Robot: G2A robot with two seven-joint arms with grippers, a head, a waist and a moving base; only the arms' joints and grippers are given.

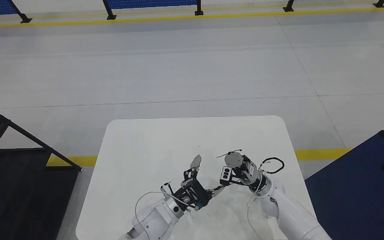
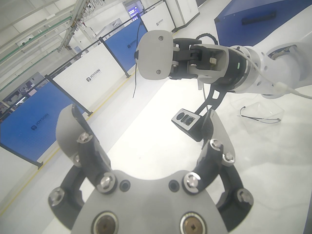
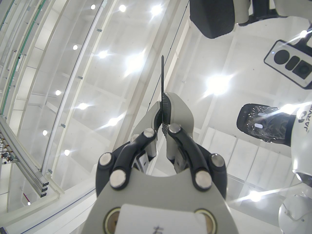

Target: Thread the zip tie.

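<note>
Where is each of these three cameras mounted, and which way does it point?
Top view: above the arms, looking down at the white table; both arms show at its near edge.
Left wrist view: on the left wrist, looking past its open left gripper across the table at the right gripper.
Right wrist view: on the right wrist, facing up at the ceiling, past its own gripper, shut on the zip tie.
Shared: both wrist views show the zip tie.

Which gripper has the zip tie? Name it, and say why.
The right gripper: its fingers are shut on the black zip tie, whose tip sticks out past them. The left gripper is open, with nothing between its fingers.
</note>
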